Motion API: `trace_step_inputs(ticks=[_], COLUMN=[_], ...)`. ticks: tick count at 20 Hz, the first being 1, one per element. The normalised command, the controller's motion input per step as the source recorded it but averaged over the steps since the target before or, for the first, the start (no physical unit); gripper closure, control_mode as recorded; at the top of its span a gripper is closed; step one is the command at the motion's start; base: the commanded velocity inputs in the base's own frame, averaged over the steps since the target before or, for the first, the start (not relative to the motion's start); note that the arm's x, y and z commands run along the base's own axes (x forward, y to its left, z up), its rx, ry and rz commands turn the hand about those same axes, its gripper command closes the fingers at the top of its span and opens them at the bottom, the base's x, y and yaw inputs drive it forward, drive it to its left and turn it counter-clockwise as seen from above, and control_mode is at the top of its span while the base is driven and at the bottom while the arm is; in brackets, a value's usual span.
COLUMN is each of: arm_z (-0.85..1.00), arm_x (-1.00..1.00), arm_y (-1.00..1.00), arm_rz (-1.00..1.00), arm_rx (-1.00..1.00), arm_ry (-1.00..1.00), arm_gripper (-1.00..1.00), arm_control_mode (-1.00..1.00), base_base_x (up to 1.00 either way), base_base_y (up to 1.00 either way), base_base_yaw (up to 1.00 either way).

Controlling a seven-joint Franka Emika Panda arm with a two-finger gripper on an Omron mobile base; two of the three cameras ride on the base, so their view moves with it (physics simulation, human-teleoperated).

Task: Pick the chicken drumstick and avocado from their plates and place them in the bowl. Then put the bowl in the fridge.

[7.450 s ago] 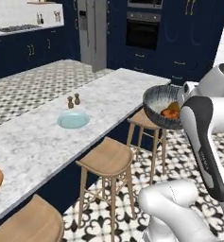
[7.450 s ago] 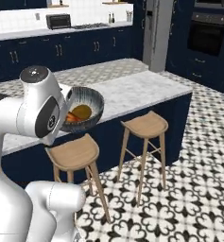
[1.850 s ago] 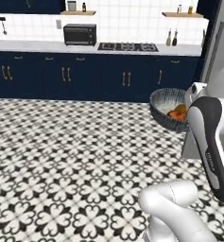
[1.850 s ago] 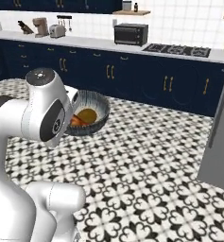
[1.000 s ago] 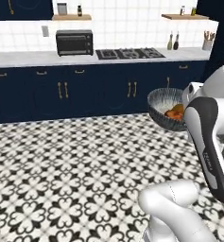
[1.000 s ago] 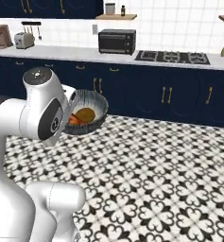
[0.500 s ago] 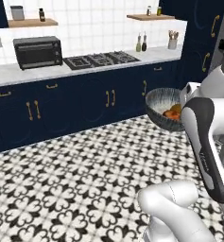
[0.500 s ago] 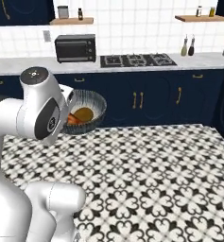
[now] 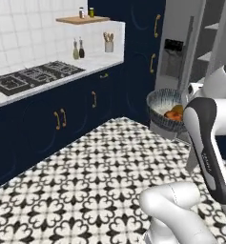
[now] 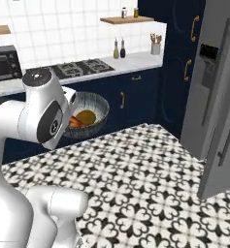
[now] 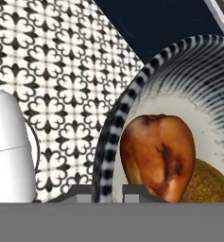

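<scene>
The pincer (image 11: pixel 107 191) sits at the bottom middle of the hand view, its two dark tips pinched narrow on the rim of the bowl (image 11: pixel 114 127), one tip to each side of the striped edge. The bowl rides up off the floor in that grip. Inside it, just beyond the rim, lies the chicken drumstick (image 11: pixel 157 156), glossy reddish-brown, and pressed against it at the lower right corner is the rougher, greenish-brown curve of the avocado (image 11: pixel 208 185). So both foods are loaded, and only the last leg of the job is left.

In the left base view the bowl (image 9: pixel 163 108) hangs right of centre beside the white arm, orange showing inside; in the right base view it sits left of centre (image 10: pixel 91 116), tucked against the arm's big joint.

What has changed is the room around it. Half a second ago the base cameras faced the hob and the tiled wall squarely; now the whole picture has swung, which I take to be the base turning, not the kitchen moving. The fridge (image 9: pixel 181 57) has come into the upper right of the left view, and its grey door and long bar handle (image 10: pixel 224 72) fill the right edge of the other. The bowl has kept its place against the arm throughout. By my reckoning the carry is nearly over, with the approach and setting the bowl inside to come.
</scene>
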Motion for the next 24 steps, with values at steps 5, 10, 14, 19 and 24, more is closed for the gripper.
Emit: trace_step_inputs(ticks=[5, 10, 14, 19, 24], arm_z=[0.0, 0.0, 0.0, 0.0, 0.0], arm_x=[0.0, 0.0, 0.0, 0.0, 0.0], arm_y=[0.0, 0.0, 0.0, 0.0, 0.0], arm_rz=[0.0, 0.0, 0.0, 0.0, 0.0], arm_rx=[0.0, 0.0, 0.0, 0.0, 0.0], arm_ry=[0.0, 0.0, 0.0, 0.0, 0.0], arm_gripper=[1.0, 1.0, 1.0, 1.0, 1.0], arm_control_mode=[1.0, 1.0, 1.0, 1.0, 1.0], base_base_x=[0.83, 0.98, 1.0, 1.0, 1.0], base_base_y=[0.67, 0.94, 0.73, 0.55, 0.5], base_base_yaw=[-0.65, -0.56, -0.56, -0.43, -0.4])
